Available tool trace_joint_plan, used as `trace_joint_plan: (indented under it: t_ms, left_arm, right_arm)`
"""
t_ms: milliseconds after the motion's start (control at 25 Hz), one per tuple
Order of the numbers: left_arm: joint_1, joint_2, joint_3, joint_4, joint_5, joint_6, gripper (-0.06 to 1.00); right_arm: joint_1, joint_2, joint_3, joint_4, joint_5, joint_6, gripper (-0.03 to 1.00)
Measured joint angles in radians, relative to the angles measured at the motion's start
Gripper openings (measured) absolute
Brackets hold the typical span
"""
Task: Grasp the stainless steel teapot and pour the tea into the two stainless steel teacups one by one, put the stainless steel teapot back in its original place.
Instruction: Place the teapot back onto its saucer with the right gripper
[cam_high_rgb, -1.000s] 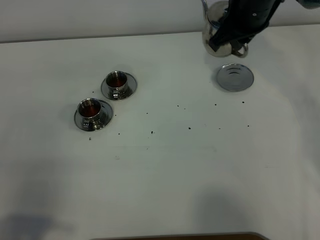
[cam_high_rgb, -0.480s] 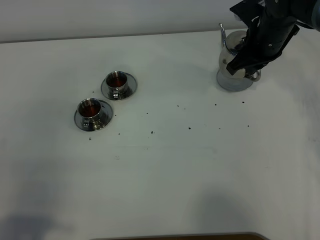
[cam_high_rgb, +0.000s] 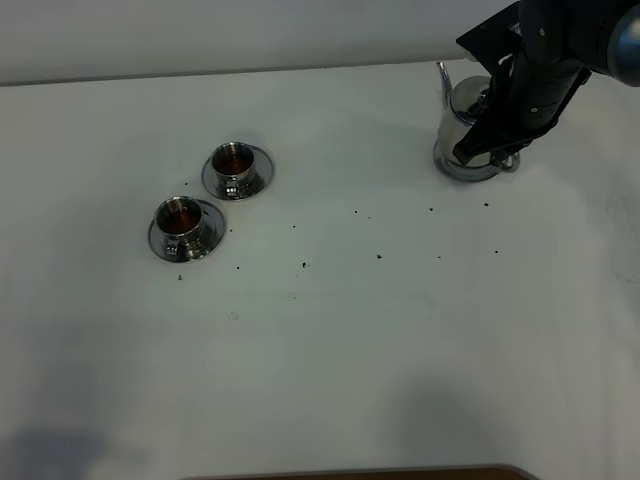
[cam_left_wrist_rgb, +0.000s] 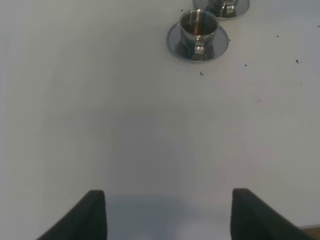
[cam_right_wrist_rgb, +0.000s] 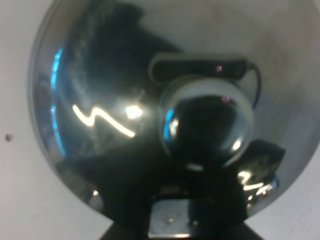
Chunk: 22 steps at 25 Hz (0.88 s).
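The stainless steel teapot (cam_high_rgb: 462, 118) is held upright just above the steel coaster disc (cam_high_rgb: 458, 171) at the back right, its spout pointing left. My right gripper (cam_high_rgb: 494, 142) is shut on its loop handle. The right wrist view looks straight down on the teapot's shiny lid (cam_right_wrist_rgb: 105, 115) and knob (cam_right_wrist_rgb: 207, 125), with the gripper (cam_right_wrist_rgb: 170, 220) at the handle. The two teacups stand on saucers at the left, one farther back (cam_high_rgb: 233, 165) and one nearer (cam_high_rgb: 183, 221), both holding brown tea. My left gripper (cam_left_wrist_rgb: 167, 215) is open and empty above bare table, well short of the nearer cup (cam_left_wrist_rgb: 198, 31).
Small dark specks (cam_high_rgb: 379, 256) lie scattered over the white table (cam_high_rgb: 330, 350) between the cups and the teapot. The table's back edge (cam_high_rgb: 250, 72) runs close behind the teapot. A brown strip (cam_high_rgb: 400, 472) shows at the front edge.
My right gripper has brought the teapot forward and down from near the back edge to just above the coaster disc. The cups and left gripper have not moved.
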Motion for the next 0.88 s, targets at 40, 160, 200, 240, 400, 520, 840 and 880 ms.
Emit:
trace_joint_plan:
  t_ms: [40,160,200,240,400,520,840,880]
  left_arm:
    - [0.000,0.000,0.000,0.000,0.000,0.000,0.59]
    - [0.000,0.000,0.000,0.000,0.000,0.000,0.59]
    - [0.000,0.000,0.000,0.000,0.000,0.000,0.59]
    - [0.000,0.000,0.000,0.000,0.000,0.000,0.59]
    - [0.000,0.000,0.000,0.000,0.000,0.000,0.59]
    - [0.000,0.000,0.000,0.000,0.000,0.000,0.59]
    - [0.000,0.000,0.000,0.000,0.000,0.000,0.59]
    - [0.000,0.000,0.000,0.000,0.000,0.000,0.59]
  right_arm:
    - [-0.004,0.001,0.000,0.000,-0.007,0.001,0.19]
    - [-0.013,0.009,0.000,-0.002,-0.018,0.003,0.19]
    - [-0.017,0.009,0.000,-0.003,-0.023,0.003,0.19]
    - [-0.018,0.009,0.000,-0.003,-0.026,0.003,0.19]
    - [-0.020,0.017,0.000,-0.003,-0.033,0.003,0.19]
    - [-0.020,0.032,0.000,-0.003,-0.035,0.003,0.19]
    - [-0.020,0.041,0.000,0.020,-0.040,-0.005,0.19]
    - [-0.020,0.041,0.000,0.020,-0.040,-0.005,0.19]
